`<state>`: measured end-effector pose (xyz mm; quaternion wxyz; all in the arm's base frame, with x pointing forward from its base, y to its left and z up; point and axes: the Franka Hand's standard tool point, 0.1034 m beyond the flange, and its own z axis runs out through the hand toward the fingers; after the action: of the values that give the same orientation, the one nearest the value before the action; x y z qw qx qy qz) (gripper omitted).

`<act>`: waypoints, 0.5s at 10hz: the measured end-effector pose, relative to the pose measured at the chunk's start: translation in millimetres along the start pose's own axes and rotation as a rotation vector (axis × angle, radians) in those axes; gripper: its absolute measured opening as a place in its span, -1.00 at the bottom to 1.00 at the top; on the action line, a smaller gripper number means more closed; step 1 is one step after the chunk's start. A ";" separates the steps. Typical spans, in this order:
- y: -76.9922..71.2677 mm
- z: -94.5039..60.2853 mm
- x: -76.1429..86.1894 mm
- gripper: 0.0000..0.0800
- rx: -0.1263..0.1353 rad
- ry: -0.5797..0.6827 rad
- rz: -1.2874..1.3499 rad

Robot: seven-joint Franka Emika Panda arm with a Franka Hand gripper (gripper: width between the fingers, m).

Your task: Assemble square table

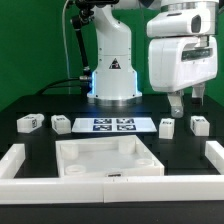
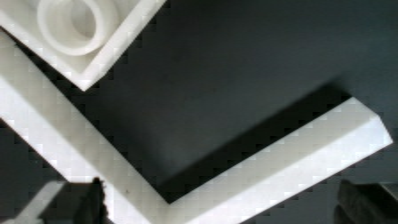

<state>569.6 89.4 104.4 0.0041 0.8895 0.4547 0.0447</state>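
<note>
The white square tabletop (image 1: 108,158) lies flat at the front middle, rim up. One corner of it, with a round hole, shows in the wrist view (image 2: 71,25). Four small white tagged legs lie apart in a row behind it: two at the exterior view's left (image 1: 30,122) (image 1: 62,124) and two at its right (image 1: 166,126) (image 1: 198,125). My gripper (image 1: 186,104) hangs high over the right side, open and empty, touching nothing. In the wrist view (image 2: 217,205) its dark fingers (image 2: 71,200) stand wide apart.
The marker board (image 1: 110,124) lies behind the tabletop, in front of the robot base (image 1: 112,75). Low white wall bars run along the front (image 1: 110,186), left (image 1: 14,160) and right (image 1: 214,154). Two bars meet in a corner below my gripper (image 2: 267,160).
</note>
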 end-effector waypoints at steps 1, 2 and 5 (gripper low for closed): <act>0.0 0.0 0.0 0.63 0.000 0.000 0.000; 0.0 0.0 0.0 0.63 0.000 0.000 0.000; -0.2 0.7 -0.3 0.63 0.001 -0.001 0.000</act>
<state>569.3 89.3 103.7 0.0038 0.8896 0.4546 0.0441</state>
